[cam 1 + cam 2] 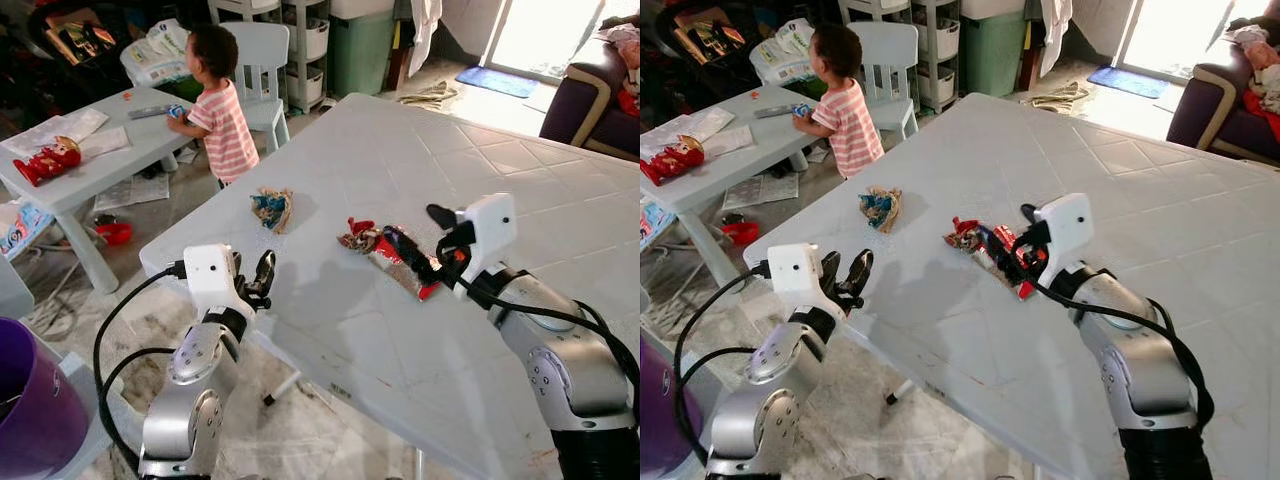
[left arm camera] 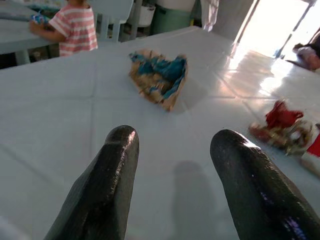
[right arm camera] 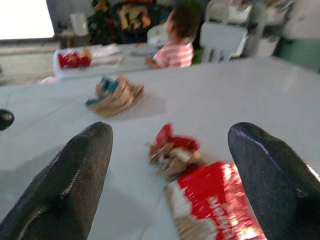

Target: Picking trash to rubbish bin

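Centrally on the white desk (image 1: 520,170) lies a red snack wrapper (image 1: 395,258), below the spread fingers of the right end effector (image 1: 432,250). Left of it sits a blue-brown crumpled wrapper (image 1: 272,208). Lower left, the left end effector (image 1: 256,277) hangs open at the desk's edge.

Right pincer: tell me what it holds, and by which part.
Nothing held. The right pincer is open, its fingers above the red wrapper on the table, not closed on it.
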### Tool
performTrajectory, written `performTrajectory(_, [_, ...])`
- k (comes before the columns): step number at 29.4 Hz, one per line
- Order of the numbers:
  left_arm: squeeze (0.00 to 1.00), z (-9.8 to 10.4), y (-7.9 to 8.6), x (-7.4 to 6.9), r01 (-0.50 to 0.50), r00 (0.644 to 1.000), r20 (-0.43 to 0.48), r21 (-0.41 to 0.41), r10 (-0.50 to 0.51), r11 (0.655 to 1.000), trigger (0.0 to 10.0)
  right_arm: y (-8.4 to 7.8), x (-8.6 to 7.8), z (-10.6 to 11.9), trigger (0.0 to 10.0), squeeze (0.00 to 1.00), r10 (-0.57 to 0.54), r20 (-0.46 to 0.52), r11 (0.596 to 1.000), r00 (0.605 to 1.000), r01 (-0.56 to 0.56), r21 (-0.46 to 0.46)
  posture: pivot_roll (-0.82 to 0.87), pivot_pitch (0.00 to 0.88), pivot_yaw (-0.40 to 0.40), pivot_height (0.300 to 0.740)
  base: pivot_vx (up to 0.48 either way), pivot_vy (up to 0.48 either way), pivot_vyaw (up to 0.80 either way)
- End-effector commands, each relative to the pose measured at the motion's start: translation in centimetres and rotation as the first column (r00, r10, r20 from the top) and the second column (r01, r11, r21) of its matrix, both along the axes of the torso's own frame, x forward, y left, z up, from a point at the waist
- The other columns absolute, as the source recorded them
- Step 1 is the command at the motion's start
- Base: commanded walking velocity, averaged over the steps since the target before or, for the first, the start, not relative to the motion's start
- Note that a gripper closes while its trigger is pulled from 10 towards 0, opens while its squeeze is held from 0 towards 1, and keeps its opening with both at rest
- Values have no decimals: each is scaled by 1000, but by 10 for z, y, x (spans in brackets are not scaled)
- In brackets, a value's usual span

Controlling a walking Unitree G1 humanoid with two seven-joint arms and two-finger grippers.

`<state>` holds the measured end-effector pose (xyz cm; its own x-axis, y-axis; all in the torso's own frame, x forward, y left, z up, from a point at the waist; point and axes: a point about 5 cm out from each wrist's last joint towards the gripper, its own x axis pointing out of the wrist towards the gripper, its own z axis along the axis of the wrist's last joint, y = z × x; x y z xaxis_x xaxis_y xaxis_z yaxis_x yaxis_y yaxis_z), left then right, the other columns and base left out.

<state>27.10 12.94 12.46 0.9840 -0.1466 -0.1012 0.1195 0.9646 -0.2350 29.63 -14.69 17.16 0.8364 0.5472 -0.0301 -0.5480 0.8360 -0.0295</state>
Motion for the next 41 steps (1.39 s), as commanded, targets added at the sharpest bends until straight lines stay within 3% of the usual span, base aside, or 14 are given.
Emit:
performTrajectory(1, [0, 3, -1, -3, 8, 1000, 5, 7, -8, 1000, 10000, 1, 1, -6, 10000, 0, 10, -30, 1000, 999, -11, -15, 18, 103, -31, 740, 0, 0, 0])
performTrajectory(5, [0, 0, -1, -8, 24, 1000, -13, 13, -24, 1000, 10000, 4, 4, -24, 10000, 0, -1, -108, 995, 994, -10, -97, 34, 103, -32, 740, 0, 0, 0])
performTrajectory(11, [0, 2, -2, -9, 35, 999, -17, 14, -35, 999, 10000, 4, 10, -32, 10000, 0, -41, -90, 988, 995, 27, -151, 42, 103, -31, 740, 0, 0, 0])
performTrajectory(23, [0, 6, -7, -8, 78, 997, -9, 22, -78, 997, 10000, -11, 16, -40, 10000, 0, -174, -20, 955, 985, 164, -246, 41, 112, -17, 740, 0, 0, 0])
performTrajectory(39, [0, 9, -11, -7, 110, 994, 1, 14, -110, 994, 10000, -11, 2, -74, 10000, 0, -104, -200, 965, 974, 50, -258, 38, 122, -13, 740, 0, 0, 0])
performTrajectory(40, [0, 9, -11, -7, 110, 994, 1, 15, -110, 994, 10000, -11, 2, -75, 4157, 0, -102, -203, 965, 974, 47, -259, 38, 122, -13, 740, 0, 0, 0])
performTrajectory(41, [0, 9, -11, -7, 110, 994, 1, 15, -110, 994, 10000, -10, 1, -75, 0, 0, -101, -205, 965, 974, 46, -258, 39, 123, -13, 740, 0, 0, 0])
